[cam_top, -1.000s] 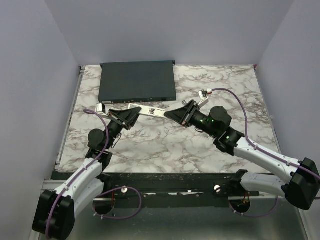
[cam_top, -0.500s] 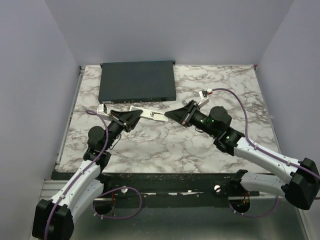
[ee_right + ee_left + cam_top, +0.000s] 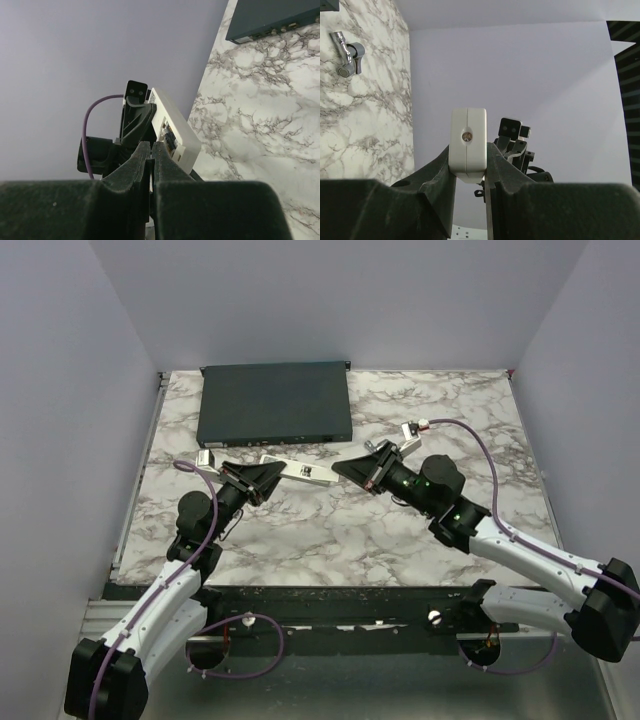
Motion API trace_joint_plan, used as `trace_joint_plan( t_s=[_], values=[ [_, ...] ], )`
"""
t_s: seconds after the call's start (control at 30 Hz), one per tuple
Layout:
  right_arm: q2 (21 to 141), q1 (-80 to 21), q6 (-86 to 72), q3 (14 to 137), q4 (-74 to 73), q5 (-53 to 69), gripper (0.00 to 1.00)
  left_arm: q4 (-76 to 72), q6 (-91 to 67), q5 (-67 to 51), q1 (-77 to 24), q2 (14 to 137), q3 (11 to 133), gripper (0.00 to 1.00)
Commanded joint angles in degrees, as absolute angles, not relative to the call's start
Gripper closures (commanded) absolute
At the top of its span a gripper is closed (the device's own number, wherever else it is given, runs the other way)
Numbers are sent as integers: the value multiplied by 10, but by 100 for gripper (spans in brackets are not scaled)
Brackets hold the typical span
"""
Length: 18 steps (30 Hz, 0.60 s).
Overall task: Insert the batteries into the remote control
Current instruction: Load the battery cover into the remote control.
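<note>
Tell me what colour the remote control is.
The remote control is white, seen best in the left wrist view.

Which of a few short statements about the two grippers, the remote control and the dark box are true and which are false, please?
1. The left gripper is shut on the remote control. True.
2. The right gripper is wide open. False: it is shut, its tips by the remote control's free end.
3. The dark-grey box sits at the far side of the table. True.
4. The remote control lies loose on the table. False: the left gripper holds it by one end.
</note>
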State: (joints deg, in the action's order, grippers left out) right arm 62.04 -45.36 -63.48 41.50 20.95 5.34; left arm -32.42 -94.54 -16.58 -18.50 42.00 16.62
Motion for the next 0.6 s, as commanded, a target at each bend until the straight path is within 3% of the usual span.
trace_joint_plan(
  t_s=[0.0,0.57],
  values=[
    [608,-454,-645,396,225,23,99,-333,-955,-175,-187,419,179,100],
    [621,-454,-684,370,267,3,99,-366,-969,-177,-188,425,170,100]
  ],
)
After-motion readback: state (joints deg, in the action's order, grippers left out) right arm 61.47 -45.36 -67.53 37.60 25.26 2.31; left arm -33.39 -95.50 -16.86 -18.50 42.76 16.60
